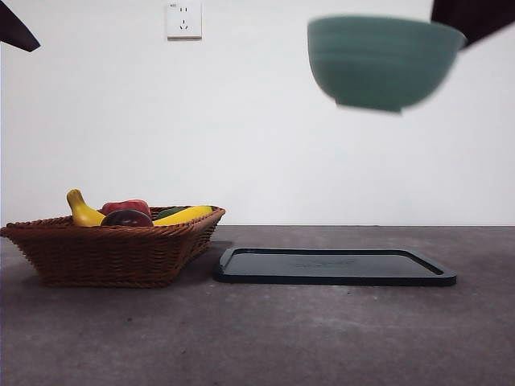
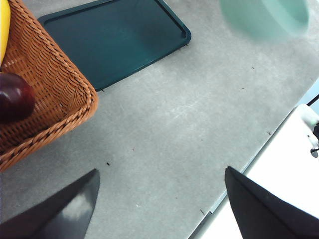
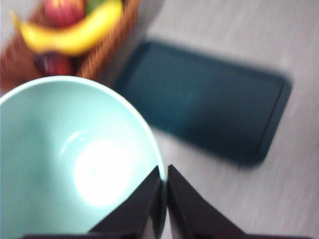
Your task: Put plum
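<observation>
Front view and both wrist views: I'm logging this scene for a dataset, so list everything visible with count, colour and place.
plum: one, dark maroon, in the basket.
banana: one, yellow, in the basket.
red fruit: one, red, in the basket behind the plum.
basket: one, brown wicker, on the table beside the tray.
tray: one, dark green, flat on the table.
bowl: one, teal, held in the air above the tray.
wall socket: one, white, on the wall.
right gripper: black, shut on the bowl's rim.
left gripper: black, open, above the bare table.
</observation>
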